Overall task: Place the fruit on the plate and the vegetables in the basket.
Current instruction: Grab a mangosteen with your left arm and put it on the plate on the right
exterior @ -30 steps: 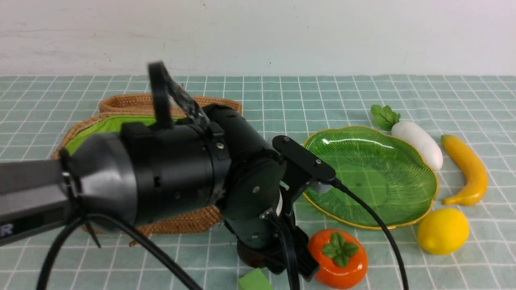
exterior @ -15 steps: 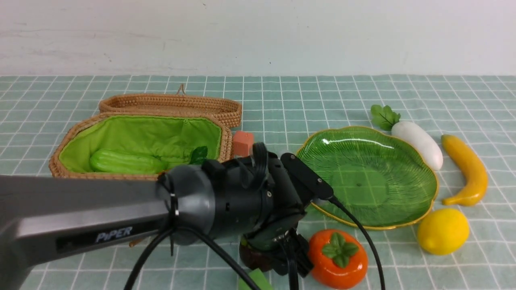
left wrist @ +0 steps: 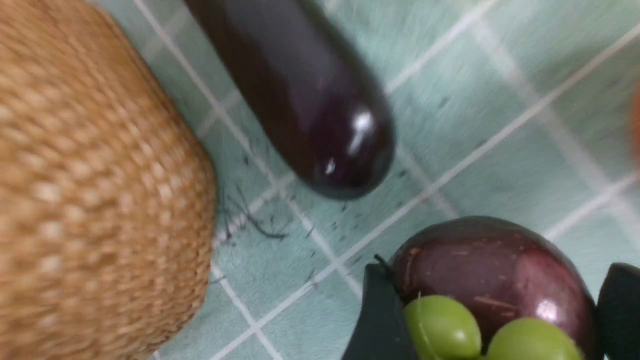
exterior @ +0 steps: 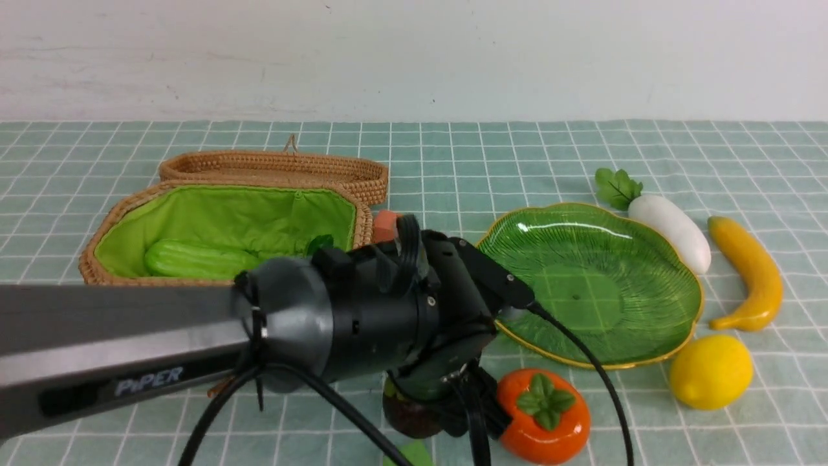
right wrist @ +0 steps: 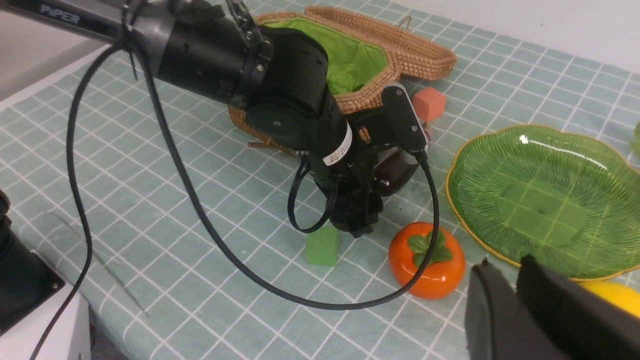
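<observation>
I see a small green cube (right wrist: 322, 246) on the teal checked tablecloth (exterior: 453, 162); a small orange cube (right wrist: 429, 104) sits well beyond the green cube, and the white wall (exterior: 414, 58) farther behind it

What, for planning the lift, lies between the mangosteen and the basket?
Bare cloth, with the eggplant's tip reaching into the gap; left wrist view.

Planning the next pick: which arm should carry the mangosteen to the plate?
Left. Its fingers flank the mangosteen; the right gripper hangs slightly open near the lemon, with the persimmon between.
</observation>
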